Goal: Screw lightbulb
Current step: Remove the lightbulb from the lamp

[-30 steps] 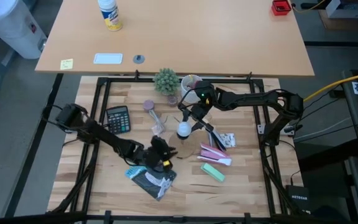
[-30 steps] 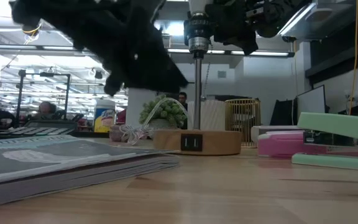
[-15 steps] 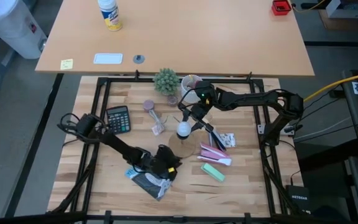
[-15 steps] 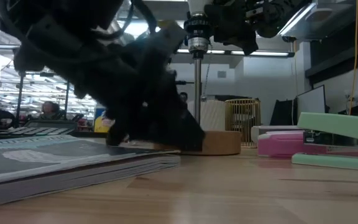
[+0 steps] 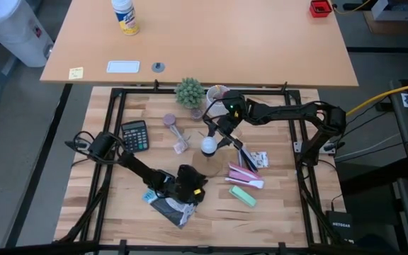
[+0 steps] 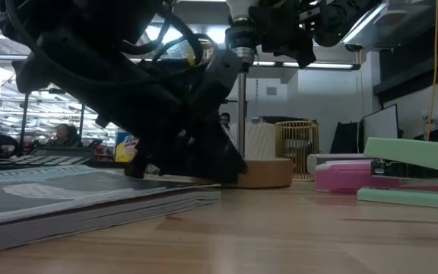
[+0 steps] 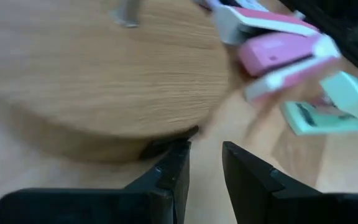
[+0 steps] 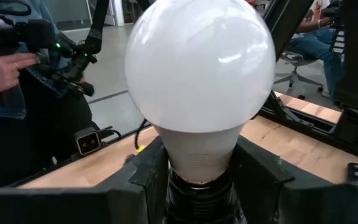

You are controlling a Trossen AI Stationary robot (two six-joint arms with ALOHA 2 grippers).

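The right gripper [image 5: 214,136] is hanging over the middle of the worktop, a little toward the far edge, its fingers [image 8: 143,171] pinching the neck of the white pear-shaped lightbulb with its grey metal screw base [image 8: 199,81]. In the level view the bulb's threaded base [image 6: 241,39] is sitting high on the thin upright metal post [image 6: 242,114] that rises from the round pale wooden lamp base [image 6: 268,173].

To do this step well, I would judge the bulb has to stay in line with the post while the wrist turns, with only light downward pressure so the thread catches without crossing. The round base wants steadying too, or it may spin with the bulb.

That seems to be the left gripper's [image 7: 202,163] job. It is lying low toward the near edge, next to the grey booklet [image 5: 170,207], fingers [image 7: 174,169] spread a narrow way apart and holding nothing, tips right at the rim of the wooden base [image 7: 104,81]. Whether they touch the wood, I cannot tell.

Pink and mint-green staplers [image 5: 245,185] are lying just right of the base, close enough to snag.
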